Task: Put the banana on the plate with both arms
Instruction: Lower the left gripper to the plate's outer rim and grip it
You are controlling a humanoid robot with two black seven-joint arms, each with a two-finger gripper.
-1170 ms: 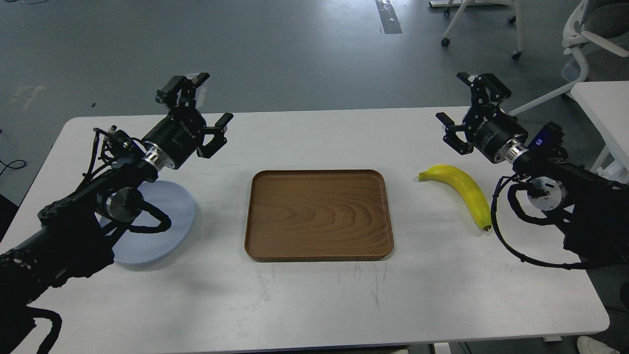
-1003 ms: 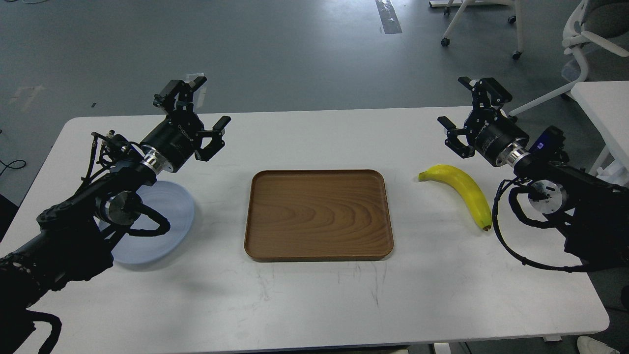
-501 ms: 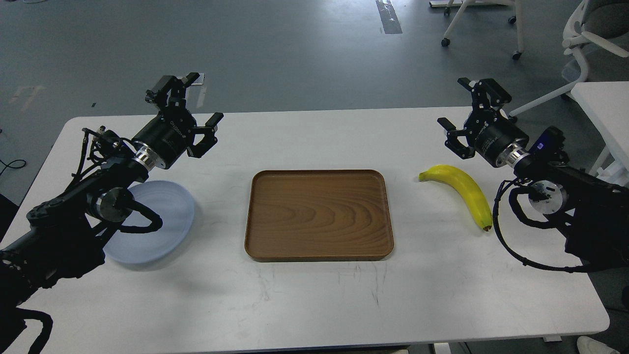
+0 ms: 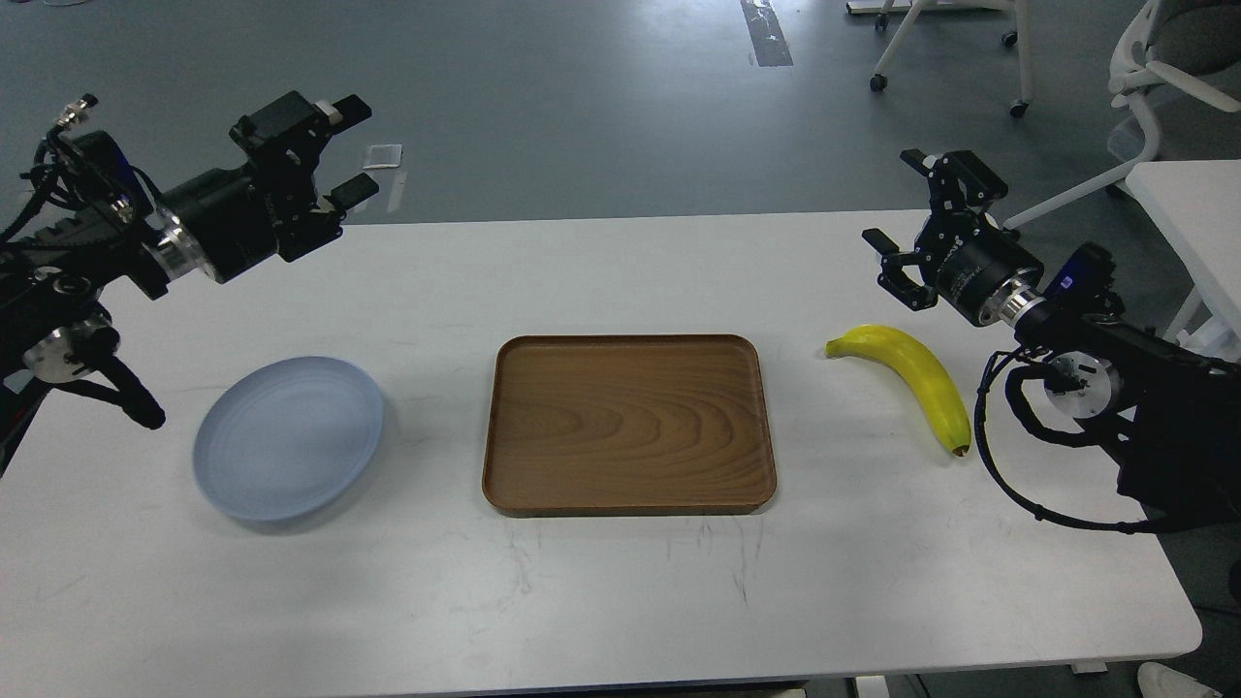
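The yellow banana [image 4: 911, 380] lies on the white table [image 4: 601, 601] at the right, dark tip toward me. The pale blue-grey plate [image 4: 289, 438] sits on the table at the left, fully in sight and with nothing on it. My left gripper [image 4: 351, 150] is open and empty, raised above the table's far left edge, well behind and above the plate. My right gripper [image 4: 897, 204] is open and empty, above the table just behind the banana's far end, apart from it.
A brown wooden tray [image 4: 628, 424] lies at the table's middle between plate and banana. Office chairs [image 4: 1154, 68] and a second white table [image 4: 1197, 223] stand at the back right. Grey floor lies beyond the far edge.
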